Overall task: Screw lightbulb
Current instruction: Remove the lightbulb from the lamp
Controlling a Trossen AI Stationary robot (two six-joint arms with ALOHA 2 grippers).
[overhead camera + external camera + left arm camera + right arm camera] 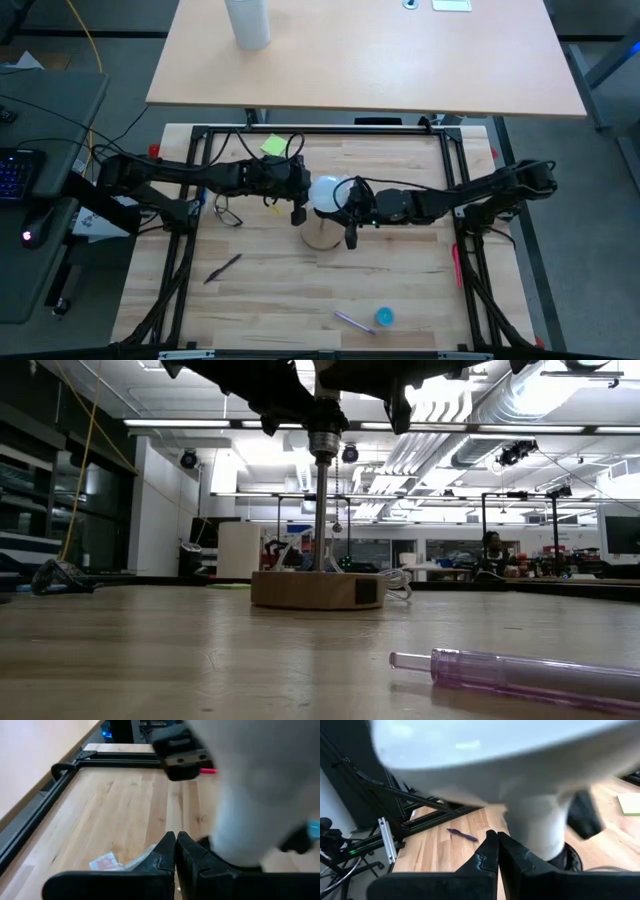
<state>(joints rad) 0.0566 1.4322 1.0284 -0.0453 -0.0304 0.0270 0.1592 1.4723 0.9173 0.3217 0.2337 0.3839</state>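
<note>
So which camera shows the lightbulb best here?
The high view: the lightbulb shows whole from above, over the wooden base. Both wrist views show only a blurred close-up of its globe and neck. The low view shows the socket post but not the bulb.

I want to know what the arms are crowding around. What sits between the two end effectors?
In the high view, the lightbulb lies between the left end effector and right end effector, above the wooden base.
</note>
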